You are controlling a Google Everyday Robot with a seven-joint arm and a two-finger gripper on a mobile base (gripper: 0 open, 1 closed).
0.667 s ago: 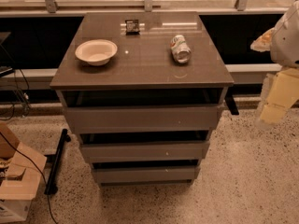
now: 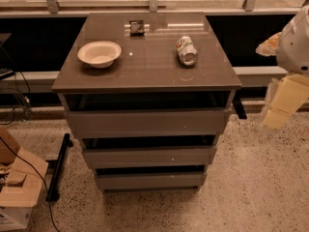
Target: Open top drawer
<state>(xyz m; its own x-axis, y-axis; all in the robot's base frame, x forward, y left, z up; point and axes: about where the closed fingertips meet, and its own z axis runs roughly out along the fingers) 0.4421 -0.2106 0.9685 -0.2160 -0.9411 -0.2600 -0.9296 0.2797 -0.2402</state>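
Note:
The top drawer (image 2: 147, 123) is the widest grey-brown front, just under the glossy cabinet top (image 2: 145, 66). A dark gap shows between its upper edge and the cabinet top. The narrower middle drawer front (image 2: 148, 156) and the smallest bottom front (image 2: 150, 180) sit below it. My arm comes in at the right edge as white and cream parts. My gripper (image 2: 274, 119) is at its lower end, right of the cabinet higher than its top and apart from the drawer front.
On the cabinet top stand a white bowl (image 2: 99, 53), a crushed can on its side (image 2: 187, 50) and a small dark object (image 2: 136, 27). A low ledge (image 2: 260, 74) runs behind. Cardboard boxes (image 2: 17, 192), cables and a black bar (image 2: 58, 168) lie on the floor at the left.

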